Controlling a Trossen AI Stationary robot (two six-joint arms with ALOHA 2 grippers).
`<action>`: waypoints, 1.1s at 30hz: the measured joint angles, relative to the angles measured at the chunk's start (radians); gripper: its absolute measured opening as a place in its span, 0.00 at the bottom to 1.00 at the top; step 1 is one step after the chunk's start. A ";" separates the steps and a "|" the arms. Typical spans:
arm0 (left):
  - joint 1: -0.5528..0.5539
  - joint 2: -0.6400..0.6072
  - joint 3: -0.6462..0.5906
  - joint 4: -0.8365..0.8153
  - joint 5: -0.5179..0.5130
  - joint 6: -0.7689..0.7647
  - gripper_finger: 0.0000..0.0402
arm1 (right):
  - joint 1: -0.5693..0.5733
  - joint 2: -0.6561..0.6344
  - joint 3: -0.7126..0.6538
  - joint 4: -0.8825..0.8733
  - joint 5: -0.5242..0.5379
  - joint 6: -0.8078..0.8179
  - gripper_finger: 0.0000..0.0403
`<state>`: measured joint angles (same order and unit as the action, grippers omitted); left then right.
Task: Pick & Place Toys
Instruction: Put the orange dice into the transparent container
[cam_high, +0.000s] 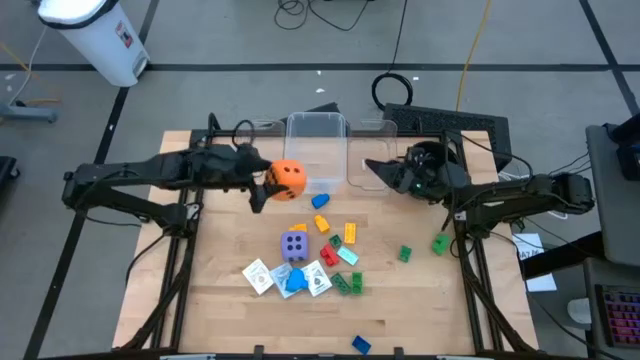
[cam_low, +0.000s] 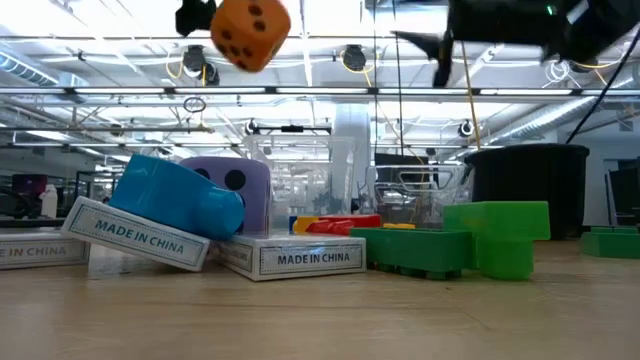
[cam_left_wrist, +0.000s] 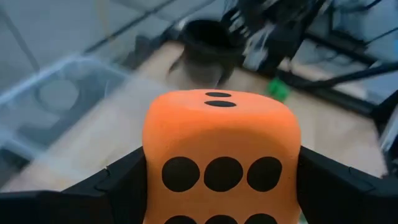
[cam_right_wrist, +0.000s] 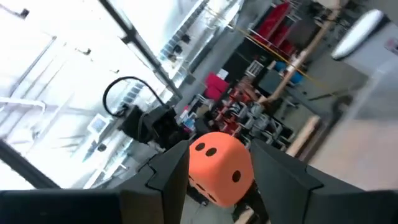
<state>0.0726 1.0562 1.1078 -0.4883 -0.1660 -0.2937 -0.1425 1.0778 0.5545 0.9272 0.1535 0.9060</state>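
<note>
Left gripper pinches the orange die between both fingers, held in the air above the table, near the left clear bin. Right gripper sits over the second bin, its fingers partly open.

High view: two clear bins side by side at the far edge, black pot under the right arm. Loose on the wood: one purple die, three white card packs fanned around a blue piece, a mixed cluster of bricks in the middle, red one among them, two green bricks off to the right, one blue brick alone at the near edge. Nothing between the orange die and the bins.

Low view: orange die high up, well clear of the table. Near foreground blocks most of the rest: card packs marked MADE IN CHINA, blue piece leaning on them, purple die behind, green bricks. Pot at the back right.

Left wrist view: orange die fills the frame, fingers pressed on both sides, a row of three dots facing the camera. Pot and a bin blurred beyond.

Right wrist view: looks across at the orange die in the other arm's fingers, room clutter behind. Table contents not seen here.
</note>
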 joint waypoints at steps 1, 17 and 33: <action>0.000 0.003 -0.002 0.047 0.001 0.017 0.79 | 0.008 0.000 0.045 -0.054 -0.002 -0.035 0.41; 0.003 0.021 -0.001 0.573 0.008 0.136 0.79 | 0.140 0.105 0.672 -0.821 -0.041 -0.598 0.41; 0.016 0.020 -0.001 0.590 0.156 0.028 0.80 | 0.183 0.278 0.767 -0.812 0.000 -0.748 0.41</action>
<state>0.0887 1.0763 1.1072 0.1017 -0.0102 -0.2653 0.0405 1.3555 1.3212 0.1149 0.1532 0.1578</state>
